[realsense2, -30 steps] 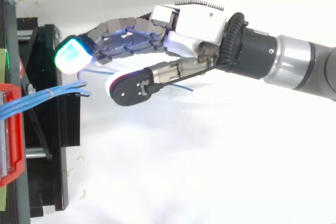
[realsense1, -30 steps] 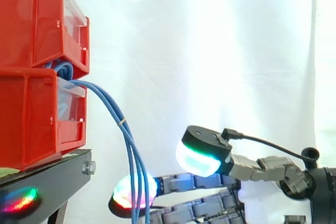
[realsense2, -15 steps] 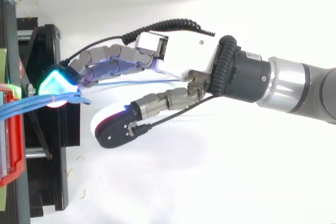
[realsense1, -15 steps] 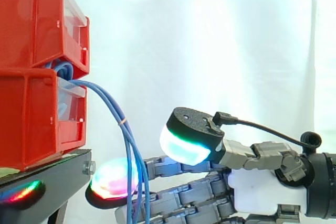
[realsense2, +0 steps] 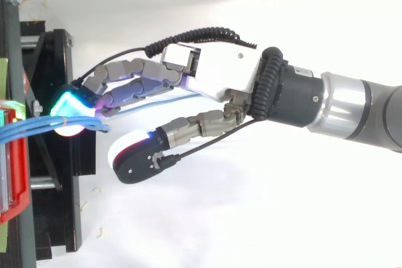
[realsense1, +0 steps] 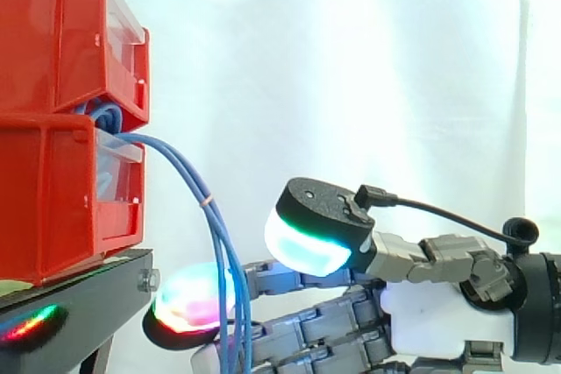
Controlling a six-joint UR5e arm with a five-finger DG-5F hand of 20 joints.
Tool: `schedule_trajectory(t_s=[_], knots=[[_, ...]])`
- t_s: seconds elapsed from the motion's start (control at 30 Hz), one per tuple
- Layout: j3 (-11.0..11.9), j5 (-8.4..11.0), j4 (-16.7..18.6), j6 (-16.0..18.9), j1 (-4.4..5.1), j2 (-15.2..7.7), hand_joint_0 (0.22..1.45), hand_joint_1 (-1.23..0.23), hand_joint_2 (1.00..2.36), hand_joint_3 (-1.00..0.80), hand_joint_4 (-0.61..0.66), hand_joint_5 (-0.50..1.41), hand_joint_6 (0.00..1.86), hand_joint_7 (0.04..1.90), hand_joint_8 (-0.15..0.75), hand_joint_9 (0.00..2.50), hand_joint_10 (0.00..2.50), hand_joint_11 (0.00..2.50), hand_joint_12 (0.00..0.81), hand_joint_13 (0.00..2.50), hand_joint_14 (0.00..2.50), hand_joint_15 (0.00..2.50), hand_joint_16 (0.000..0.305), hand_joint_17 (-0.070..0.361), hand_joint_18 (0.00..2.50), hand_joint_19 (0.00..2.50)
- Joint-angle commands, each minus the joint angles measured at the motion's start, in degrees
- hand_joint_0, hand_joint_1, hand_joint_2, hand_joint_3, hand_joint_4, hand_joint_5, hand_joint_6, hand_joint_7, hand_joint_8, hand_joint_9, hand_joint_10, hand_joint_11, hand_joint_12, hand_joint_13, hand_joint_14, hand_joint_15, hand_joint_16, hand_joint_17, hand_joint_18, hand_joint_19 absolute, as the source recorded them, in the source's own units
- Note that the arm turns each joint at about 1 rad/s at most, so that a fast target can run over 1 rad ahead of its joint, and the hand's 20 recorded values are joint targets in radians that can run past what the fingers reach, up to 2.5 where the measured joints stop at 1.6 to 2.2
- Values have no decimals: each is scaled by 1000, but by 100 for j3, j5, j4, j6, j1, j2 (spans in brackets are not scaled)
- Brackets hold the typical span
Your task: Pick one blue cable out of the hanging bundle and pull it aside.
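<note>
Side view: the blue cable bundle (realsense1: 209, 212) leaves the gap between the stacked red bins (realsense1: 53, 137) and hangs steeply down. It crosses in front of the outstretched fingers (realsense1: 298, 332) of the hand (realsense1: 443, 317). The thumb (realsense1: 311, 234) is spread well apart on the arm's side, and nothing is gripped.

Top view: the bundle (realsense2: 44, 125) lies between fingers (realsense2: 125, 86) and thumb, close to the black stand (realsense2: 56, 54). Neighbouring strands crowd whichever one is chosen.
</note>
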Motion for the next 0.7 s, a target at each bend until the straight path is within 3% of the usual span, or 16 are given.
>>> schedule_trajectory(t_s=[0.0,0.27,0.67], knots=[[112,-30,-110,39,-35,9,509,-718,1000,-500,227,-77,502,769,186,631,0,28,314,562,15,352,49,109,324,493],[420,-233,-822,180,-96,9,522,-707,1000,-500,233,-46,503,901,189,678,0,60,313,605,16,382,47,106,369,510],[552,-285,-953,215,-158,9,537,-694,1000,-500,219,-29,503,973,193,720,3,79,313,632,17,388,46,105,403,530]])
